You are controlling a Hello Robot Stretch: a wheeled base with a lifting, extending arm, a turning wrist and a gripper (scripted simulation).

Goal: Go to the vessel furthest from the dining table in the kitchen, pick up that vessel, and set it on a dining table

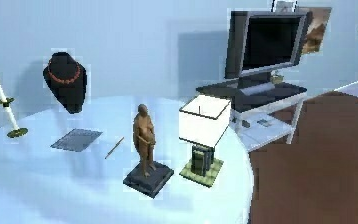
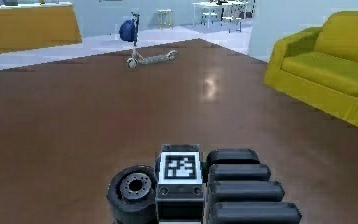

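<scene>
A round white table (image 1: 47, 180) takes up the forward view's lower left. On it stand a brown figure statue (image 1: 145, 145) on a dark base, a small lamp (image 1: 204, 130) with a white square shade, a black bust (image 1: 65, 85) with a red necklace, and a white candle (image 1: 5, 105). A grey sheet (image 1: 77, 140) and a pencil (image 1: 114, 148) lie flat on it. The arm's dark folded segments (image 2: 242, 190) sit at the arm side view's bottom edge with a white marker square (image 2: 181, 166). The gripper's dark round body (image 2: 137, 188) is left of it; I cannot tell whether it holds anything.
A dark television (image 1: 270, 45) stands on a white stand (image 1: 262, 100) behind the table. Brown floor (image 2: 107, 110) stretches out in the arm side view. A yellow sofa (image 2: 327, 65) is at the right, a kick scooter (image 2: 147, 55) farther out, and a yellow counter (image 2: 27, 25) at the top left.
</scene>
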